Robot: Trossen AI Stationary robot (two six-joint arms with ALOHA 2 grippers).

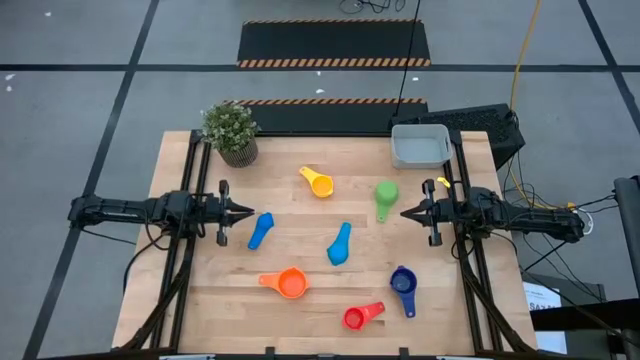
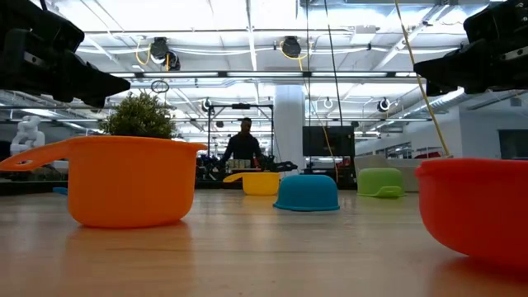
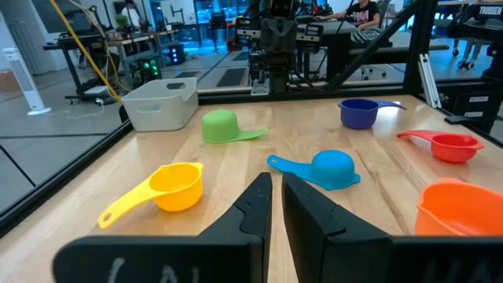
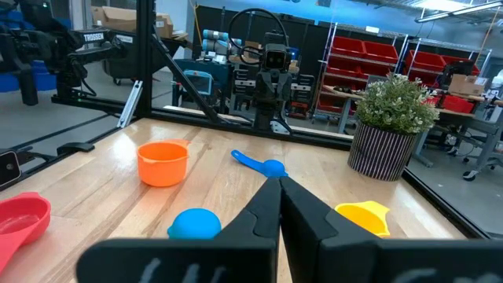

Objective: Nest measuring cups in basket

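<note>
Overhead arrangement on the wooden surface [image 1: 300, 310], read from left to right. The left pincer [image 1: 248, 211] hangs over the left edge, its fingers nearly together with only a thin gap and nothing between them. Behind it, at the far left corner, stands a potted plant [image 1: 231, 131] in a striped pot.

Seven measuring cups lie scattered and un-nested, all outside the basket:
- one small light blue cup [image 1: 260, 230], just beside the left pincer's tips;
- one orange cup [image 1: 288, 283], toward the near edge;
- one yellow cup [image 1: 318, 182], toward the far side;
- one larger light blue cup [image 1: 340, 244], overturned, near the middle;
- one red cup [image 1: 361, 316], nearest the front edge;
- one green cup [image 1: 386, 194], overturned, close to the right pincer;
- one dark blue cup [image 1: 403, 285], near the right front.

The light-grey basket [image 1: 420, 146] sits at the far right corner with no cup inside. The right pincer [image 1: 404, 212] hangs over the right edge, clenched on nothing. A person [image 2: 244, 147] appears in the room beyond the surface.
</note>
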